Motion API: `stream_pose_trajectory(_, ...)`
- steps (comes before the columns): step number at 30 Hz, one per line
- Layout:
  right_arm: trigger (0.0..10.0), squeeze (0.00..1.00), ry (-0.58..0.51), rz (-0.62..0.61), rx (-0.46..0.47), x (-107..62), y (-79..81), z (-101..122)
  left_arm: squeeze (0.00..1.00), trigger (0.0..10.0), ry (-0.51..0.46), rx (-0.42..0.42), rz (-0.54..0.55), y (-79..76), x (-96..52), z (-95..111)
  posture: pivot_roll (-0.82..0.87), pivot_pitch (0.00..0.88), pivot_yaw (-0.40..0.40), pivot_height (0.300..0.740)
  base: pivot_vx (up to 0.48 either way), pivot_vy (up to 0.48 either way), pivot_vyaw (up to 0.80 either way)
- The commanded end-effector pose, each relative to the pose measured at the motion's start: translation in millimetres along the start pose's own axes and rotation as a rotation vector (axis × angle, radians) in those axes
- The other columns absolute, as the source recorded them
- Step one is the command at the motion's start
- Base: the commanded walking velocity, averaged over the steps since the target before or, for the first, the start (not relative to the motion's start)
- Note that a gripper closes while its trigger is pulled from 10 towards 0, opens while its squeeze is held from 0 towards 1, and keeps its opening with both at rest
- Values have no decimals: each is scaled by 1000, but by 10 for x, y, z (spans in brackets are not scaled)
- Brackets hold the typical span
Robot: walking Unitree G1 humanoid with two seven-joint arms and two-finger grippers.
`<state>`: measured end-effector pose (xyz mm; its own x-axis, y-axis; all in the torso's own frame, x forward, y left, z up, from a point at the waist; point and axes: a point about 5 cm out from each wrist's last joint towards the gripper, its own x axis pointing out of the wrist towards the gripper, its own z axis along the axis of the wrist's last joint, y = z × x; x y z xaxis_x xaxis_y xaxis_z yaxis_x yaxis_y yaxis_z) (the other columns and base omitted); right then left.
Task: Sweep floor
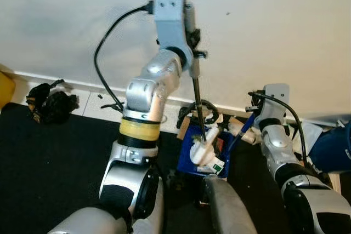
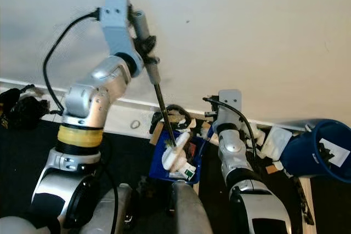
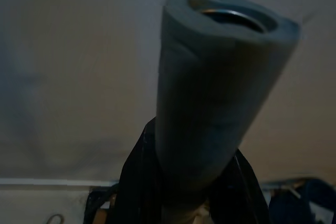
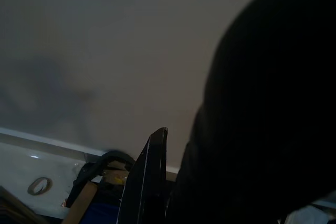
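My left gripper [image 1: 193, 41] is raised high in front of the white wall and shut on the broom's grey foam grip [image 3: 210, 103]. Black fingers [image 3: 134, 182] wrap the grip. The thin broom rod [image 1: 198, 105] runs down into a blue dustpan [image 1: 187, 156] on the floor, which holds white scraps [image 1: 205, 152] and other litter. The dustpan's blue handle [image 1: 241, 130] rises to the right, and my right gripper [image 1: 251, 127] is low beside the pan and shut on it. One black finger [image 4: 144, 182] shows beside a large dark shape.
A blue bin [image 2: 318, 149] stands upright at the right with litter around it. A black bundle [image 1: 52, 102] and a yellow object [image 1: 4, 89] sit at the left. A small ring [image 2: 135, 124] and a black cable coil [image 1: 198, 108] lie by the skirting.
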<state>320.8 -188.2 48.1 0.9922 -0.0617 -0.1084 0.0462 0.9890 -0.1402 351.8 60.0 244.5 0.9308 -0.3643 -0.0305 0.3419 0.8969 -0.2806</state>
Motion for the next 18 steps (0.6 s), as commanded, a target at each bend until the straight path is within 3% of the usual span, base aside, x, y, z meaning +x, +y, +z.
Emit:
stream_pose_trajectory(1, 10000, 0, 216, 35, -23, -225, 49, -432, 0, 10000, -16, -39, -92, -227, 8, 64, 125, 247, -65, 740, 0, 0, 0)
stream_pose_trajectory(4, 10000, 0, 220, 37, -23, -231, 51, -440, 0, 10000, -6, 27, -82, -157, -6, 64, 121, 238, -63, 740, 0, 0, 0)
stream_pose_trajectory(5, 10000, 0, 224, 37, -23, -238, 46, -450, 0, 10000, -14, 111, -64, -30, -12, 104, 120, 230, -64, 740, 0, 0, 0)
stream_pose_trajectory(7, 10000, 0, 224, 37, -23, -238, 46, -450, 0, 10000, -14, 111, -64, -30, -12, 104, 120, 230, -64, 740, 0, 0, 0)
stream_pose_trajectory(8, 10000, 0, 229, 37, -22, -245, 39, -461, 0, 10000, -34, 184, -32, 144, -15, 195, 124, 224, -67, 740, 0, 0, 0)
stream_pose_trajectory(10, 10000, 0, 229, 37, -22, -245, 39, -461, 0, 10000, -34, 184, -32, 144, -15, 195, 124, 224, -67, 740, 0, 0, 0)
stream_pose_trajectory(11, 10000, 0, 234, 38, -22, -253, 34, -472, 0, 10000, -55, 237, 4, 317, -26, 302, 129, 217, -69, 740, 0, 0, 0)
stream_pose_trajectory(12, 10000, 0, 234, 38, -22, -253, 34, -472, 0, 10000, -55, 237, 4, 317, -26, 302, 129, 217, -69, 740, 0, 0, 0)
stream_pose_trajectory(13, 10000, 0, 243, 36, -18, -267, 29, -493, 0, 10000, -101, 280, 47, 536, -61, 477, 140, 204, -72, 740, 0, 0, 0)
stream_pose_trajectory(14, 10000, 0, 243, 36, -18, -267, 29, -493, 0, 10000, -101, 280, 47, 536, -61, 477, 140, 204, -72, 740, 0, 0, 0)
stream_pose_trajectory(15, 10000, 0, 254, 33, -12, -285, 27, -517, 0, 10000, -152, 296, 89, 728, -119, 651, 147, 194, -75, 740, 0, 0, 0)
stream_pose_trajectory(16, 10000, 0, 254, 33, -12, -285, 27, -517, 0, 10000, -152, 296, 89, 728, -119, 651, 147, 194, -75, 740, 0, 0, 0)
stream_pose_trajectory(17, 10000, 0, 264, 31, -6, -301, 28, -538, 0, 10000, -201, 296, 125, 888, -188, 813, 155, 183, -77, 740, 0, 0, 0)
stream_pose_trajectory(18, 10000, 0, 264, 31, -6, -301, 28, -538, 0, 10000, -201, 296, 125, 888, -188, 813, 155, 183, -77, 740, 0, 0, 0)
